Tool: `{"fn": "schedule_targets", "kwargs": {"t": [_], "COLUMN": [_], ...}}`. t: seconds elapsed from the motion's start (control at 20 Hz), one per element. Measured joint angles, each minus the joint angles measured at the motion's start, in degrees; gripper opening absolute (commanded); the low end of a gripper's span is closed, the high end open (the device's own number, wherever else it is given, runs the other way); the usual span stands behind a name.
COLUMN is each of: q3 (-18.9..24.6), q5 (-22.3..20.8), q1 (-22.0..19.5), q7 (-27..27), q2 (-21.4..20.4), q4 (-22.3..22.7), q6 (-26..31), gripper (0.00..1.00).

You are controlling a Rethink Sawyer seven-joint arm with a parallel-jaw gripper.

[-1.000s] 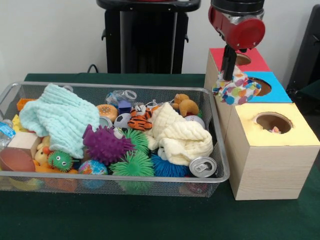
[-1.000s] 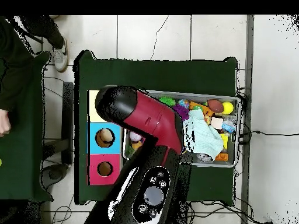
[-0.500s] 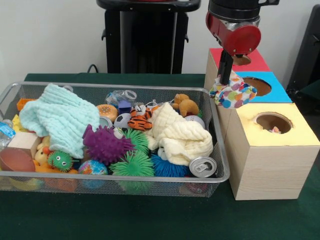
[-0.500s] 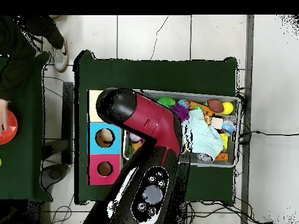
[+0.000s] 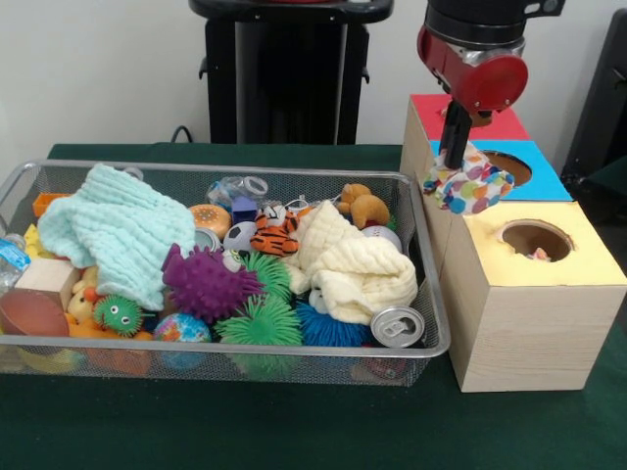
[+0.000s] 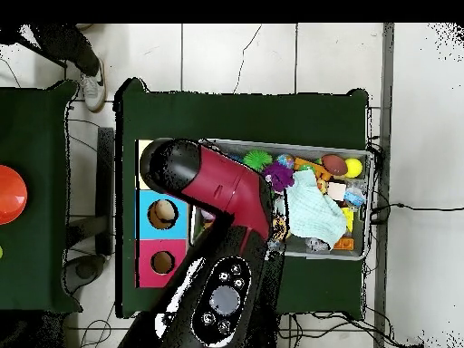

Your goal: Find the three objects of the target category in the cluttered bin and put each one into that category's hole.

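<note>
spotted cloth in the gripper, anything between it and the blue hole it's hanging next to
Nothing visible blocks it. The spotted cloth hangs from the gripper at the near-left edge of the blue hole, partly overlapping its rim in the front view. The hole's opening looks clear.

A white cloth with coloured dots [image 5: 467,186] hangs bunched over the near left edge of the blue-topped box [image 5: 545,184], beside that box's round hole [image 5: 508,167]. The red-topped box [image 5: 428,111] stands behind it and the yellow-topped box [image 5: 568,269] in front. In the wire bin [image 5: 294,354], a pale green cloth [image 5: 118,230] lies crumpled near the left end and a cream cloth [image 5: 355,269] is heaped toward the right end.
</note>
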Motion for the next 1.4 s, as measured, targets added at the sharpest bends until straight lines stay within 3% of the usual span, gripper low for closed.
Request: {"fn": "schedule_targets", "kwargs": {"t": [1.4], "q3": [-2.47], "q5": [-0.15], "q1": [0.61], "q7": [0.0], "q2": [7.31], "q4": [-8.71], "q6": [0.83], "gripper": [0.0]}}
